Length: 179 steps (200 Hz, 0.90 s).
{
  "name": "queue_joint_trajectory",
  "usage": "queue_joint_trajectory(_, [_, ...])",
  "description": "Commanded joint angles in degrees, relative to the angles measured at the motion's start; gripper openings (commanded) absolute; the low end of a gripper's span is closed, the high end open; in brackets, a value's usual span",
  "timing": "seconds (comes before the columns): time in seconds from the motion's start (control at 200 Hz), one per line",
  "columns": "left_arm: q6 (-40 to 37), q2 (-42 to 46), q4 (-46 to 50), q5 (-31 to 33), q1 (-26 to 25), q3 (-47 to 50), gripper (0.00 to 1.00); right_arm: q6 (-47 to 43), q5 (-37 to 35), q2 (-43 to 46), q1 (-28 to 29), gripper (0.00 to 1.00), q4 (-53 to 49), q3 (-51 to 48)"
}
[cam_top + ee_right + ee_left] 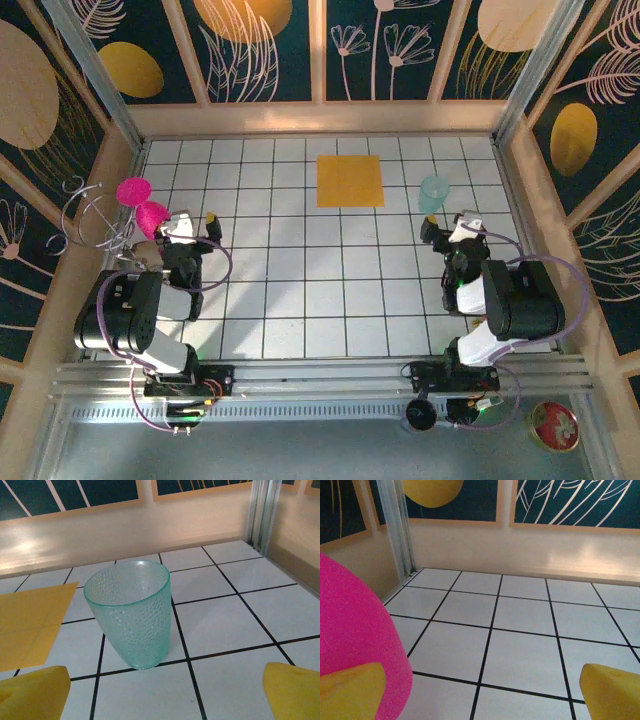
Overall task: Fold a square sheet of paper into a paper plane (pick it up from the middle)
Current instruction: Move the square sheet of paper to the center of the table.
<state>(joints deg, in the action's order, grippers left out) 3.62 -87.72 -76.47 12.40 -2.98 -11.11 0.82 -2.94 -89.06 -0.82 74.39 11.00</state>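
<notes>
On the tiled table [300,300] the square sheet of paper [350,181] lies flat, orange-yellow; left tool [190,221] and right tool [453,223] released.

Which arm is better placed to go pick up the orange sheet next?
Right, probably: the right claw, open, sits nearer the sheet, though the teal cup stands just ahead; the left claw is farther.

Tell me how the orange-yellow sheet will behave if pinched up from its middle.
The square sheet of paper lies dead flat on the table, so it is probably thin and hard to get under. Uncreased, it would likely droop when pinched. On that glossy surface, a nudge may slide it.
</notes>
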Motion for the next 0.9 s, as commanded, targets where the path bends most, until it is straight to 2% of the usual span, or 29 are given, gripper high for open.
queue_joint_trajectory(0.0, [-0.5, -0.4, -2.0, -0.6, 0.4, -0.7, 0.99, 0.8, -0.5, -0.4, -0.6, 0.99, 2.4, 1.2])
queue_joint_trajectory(0.891, [0.0, -0.3, -2.4, 1.0, 0.4, -0.4, 0.99, 0.7, -0.6, -0.5, -0.5, 0.99, 2.5, 1.1])
